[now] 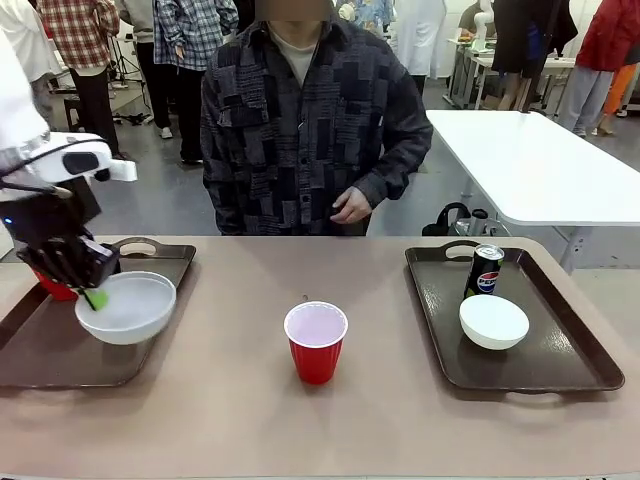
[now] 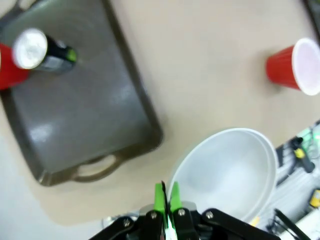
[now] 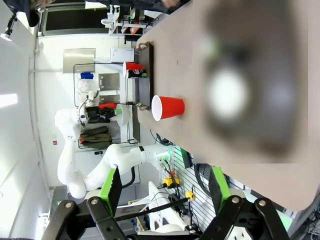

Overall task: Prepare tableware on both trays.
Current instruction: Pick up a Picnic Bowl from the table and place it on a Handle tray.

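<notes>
- The left gripper [image 1: 95, 297] is clamped on the near rim of a white bowl [image 1: 135, 310], its green pads pinched together on the edge.
- The bowl hangs in the air over the bench, just off the near end of the left tray [image 1: 40, 360].
- In the left wrist view the tray's bare middle lies off to the side of the bowl, toward the dark can [image 2: 42, 50] and the red cup [image 2: 7, 65] at the tray's far end. Setting down likely means moving the bowl that way.
- The right gripper [image 3: 165, 187] stands wide open, holding nothing.
- A second red cup [image 1: 316, 342] stands upright on the bench [image 1: 230, 400], between the 2 trays.
- The right tray [image 1: 560, 370] carries a Pepsi can [image 1: 486, 270] and another bowl [image 1: 494, 322] but no cup, so that cup probably belongs there.
</notes>
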